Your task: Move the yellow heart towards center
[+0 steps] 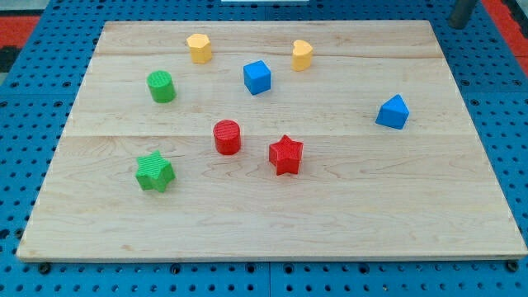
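The yellow heart [302, 54] stands near the view's top, a little right of the middle of the wooden board [346, 206]. A blue cube [257, 77] sits just to its lower left. My tip [457, 24] shows as a grey rod end at the view's top right corner, just past the board's top edge. It is far to the right of the yellow heart and touches no block.
A second yellow block [199, 48], roughly hexagonal, is at the top left. A green cylinder [162, 87] and a green star [154, 172] are on the left. A red cylinder [227, 137] and a red star [286, 154] are near the centre. A blue wedge-like block [393, 112] is on the right.
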Available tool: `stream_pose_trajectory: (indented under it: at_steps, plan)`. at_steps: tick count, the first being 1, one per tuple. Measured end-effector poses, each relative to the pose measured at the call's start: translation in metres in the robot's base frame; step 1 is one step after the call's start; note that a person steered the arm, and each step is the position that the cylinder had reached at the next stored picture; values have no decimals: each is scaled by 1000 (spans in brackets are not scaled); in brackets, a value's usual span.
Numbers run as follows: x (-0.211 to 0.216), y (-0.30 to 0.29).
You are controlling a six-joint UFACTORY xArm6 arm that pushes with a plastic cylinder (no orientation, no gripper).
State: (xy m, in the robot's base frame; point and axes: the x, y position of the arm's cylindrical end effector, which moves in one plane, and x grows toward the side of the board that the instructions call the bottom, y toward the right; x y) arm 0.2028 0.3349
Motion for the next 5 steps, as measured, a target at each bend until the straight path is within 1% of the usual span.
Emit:
stream_pose_trajectory:
  at_steps: [1, 2, 3, 4, 5]
  plan:
    - [2, -3]
    - [31, -12]
    - [68, -63]
    - [50, -189]
    - [73, -284]
